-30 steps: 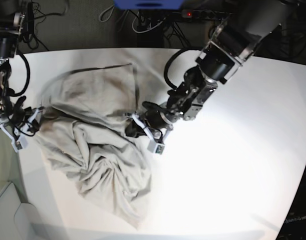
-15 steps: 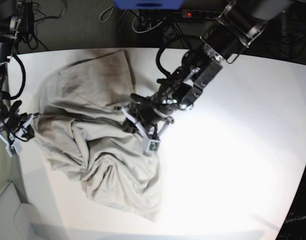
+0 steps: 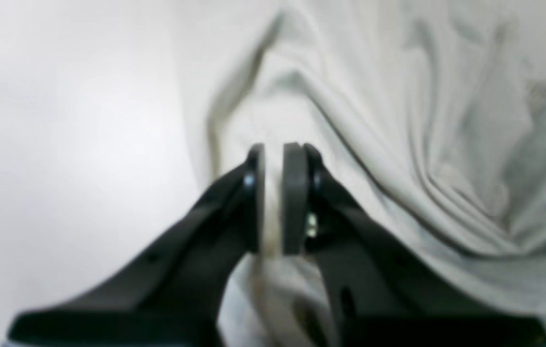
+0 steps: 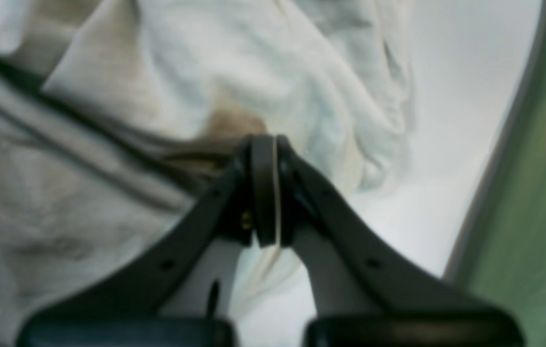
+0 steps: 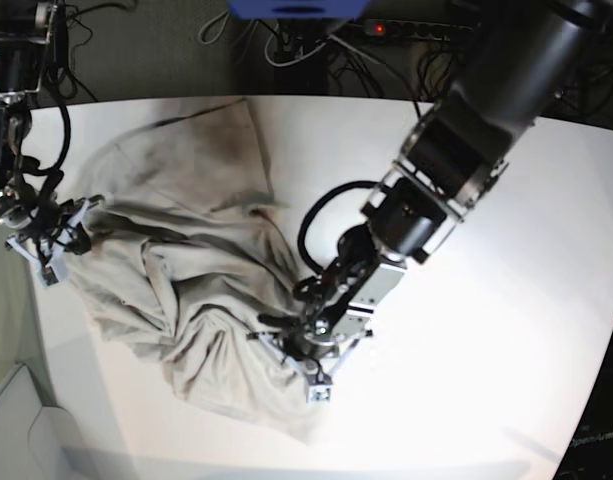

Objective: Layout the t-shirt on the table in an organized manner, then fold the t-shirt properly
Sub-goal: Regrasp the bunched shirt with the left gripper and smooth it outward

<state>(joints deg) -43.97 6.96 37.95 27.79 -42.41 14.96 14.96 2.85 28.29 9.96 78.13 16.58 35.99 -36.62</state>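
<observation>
- Fingers first: left gripper [image 3: 273, 200] is pinched on a thin fold of the t-shirt [image 5: 186, 290], and right gripper [image 4: 265, 193] is clamped tight on a bunched hem.
- Shirt lies crumpled across the tabletop [image 5: 486, 350], toward its left side.
- Soft, light and limp, it will sag and slide; hems and shoulders look the best holds.

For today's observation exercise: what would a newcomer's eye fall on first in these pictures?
First, the crumpled grey-beige t-shirt bunched over the left half of the white table in the base view. Next, the bulky black arm reaching down from the top right, its left claw pinching the shirt's near edge. The right claw grips cloth at the table's left edge.
</observation>
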